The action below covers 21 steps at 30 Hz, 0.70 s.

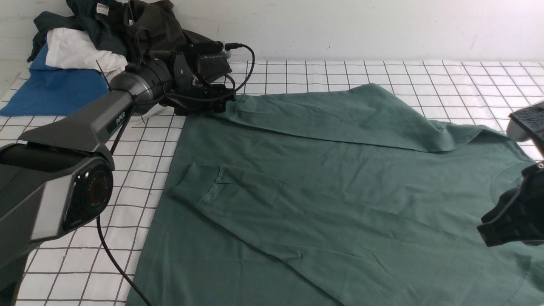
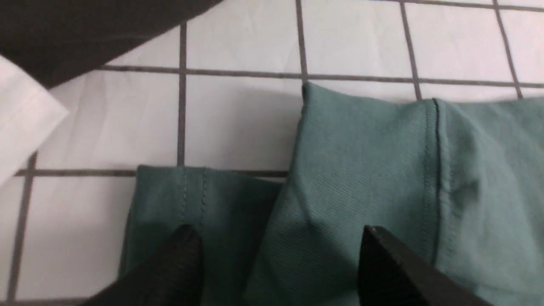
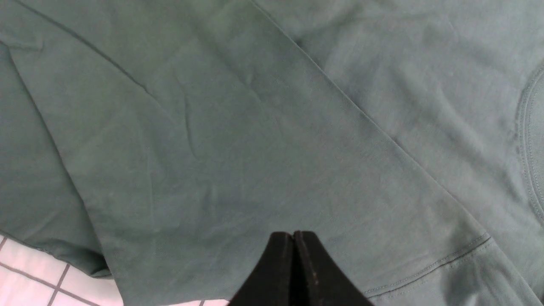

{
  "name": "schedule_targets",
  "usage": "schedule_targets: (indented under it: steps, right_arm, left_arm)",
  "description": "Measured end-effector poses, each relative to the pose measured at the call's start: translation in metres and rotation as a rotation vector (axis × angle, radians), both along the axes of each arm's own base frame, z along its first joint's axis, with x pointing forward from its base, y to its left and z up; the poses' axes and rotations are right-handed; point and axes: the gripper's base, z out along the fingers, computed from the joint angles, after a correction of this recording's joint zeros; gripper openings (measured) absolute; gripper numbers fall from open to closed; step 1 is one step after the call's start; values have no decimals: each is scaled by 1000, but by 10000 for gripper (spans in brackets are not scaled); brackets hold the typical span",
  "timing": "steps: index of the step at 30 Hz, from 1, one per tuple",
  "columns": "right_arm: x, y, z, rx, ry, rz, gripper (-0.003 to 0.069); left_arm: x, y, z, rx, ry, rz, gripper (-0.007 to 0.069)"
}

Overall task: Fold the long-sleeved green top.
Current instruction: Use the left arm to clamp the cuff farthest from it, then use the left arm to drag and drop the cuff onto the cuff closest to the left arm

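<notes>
Evidently the green long-sleeved top [image 1: 323, 182] is to be handled as a soft, light, limp cotton knit. No shape of its own is held, and any lifted part can be expected to sag and drag the layers beneath it. It is spread flat over most of the white gridded table cover [image 1: 297, 72], with both sleeves laid inward across the body. One sleeve is laid along the far edge; the other slants over the middle, and the near sleeve's cuff [image 1: 197, 182] is pointed toward the robot's left.

The fabric is seen as matte and finely ribbed at the far sleeve's cuff [image 2: 365, 161], and a double-stitched hem corner [image 2: 199, 199] lies just beside it. A ribbed neckband [image 3: 531, 140] is curved at the right end. Little slip is expected on the cloth cover, so dragging would probably raise wrinkles.

Hold is best taken at stitched, doubled edges such as cuffs and hem corners, where the layers can be pinched together.

The left gripper [image 2: 276, 255] is placed at the far left corner, its jaws spread wide over cuff and hem, with nothing clasped. The right gripper [image 3: 293, 238] is poised over the top's right part, jaws pressed together and empty. A heap of other garments [image 1: 85, 46] is piled nearby, not touching the top.
</notes>
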Motion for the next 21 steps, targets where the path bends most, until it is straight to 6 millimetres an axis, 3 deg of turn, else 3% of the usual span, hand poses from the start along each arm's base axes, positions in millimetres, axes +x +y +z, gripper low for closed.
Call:
schedule_targets:
  steps: [5,8,13,15,18,19,20,21]
  right_arm:
    - [0,0,0,0,0,0,-14]
    - [0,0,0,0,0,0,-14]
    - [0,0,0,0,0,0,-14]
    - [0,0,0,0,0,0,-14]
    - [0,0,0,7,2,-1,-14]
    - [0,1,0,10,3,-2,-14]
    - [0,1,0,12,3,-2,-14]
    - [0,1,0,15,4,-3,-14]
  left_arm:
    - [4,-2,-4,-45,-30,22,420]
    - [4,-2,-5,-39,-30,12,317]
    - [2,-3,-5,-6,-19,-30,76]
    - [0,-3,2,18,-8,-63,20]
    - [-5,-3,19,56,3,-115,5]
    - [-9,-3,35,74,-2,-144,4]
    - [-9,-3,37,77,-2,-149,4]
    - [-14,-3,56,92,-7,-178,3]
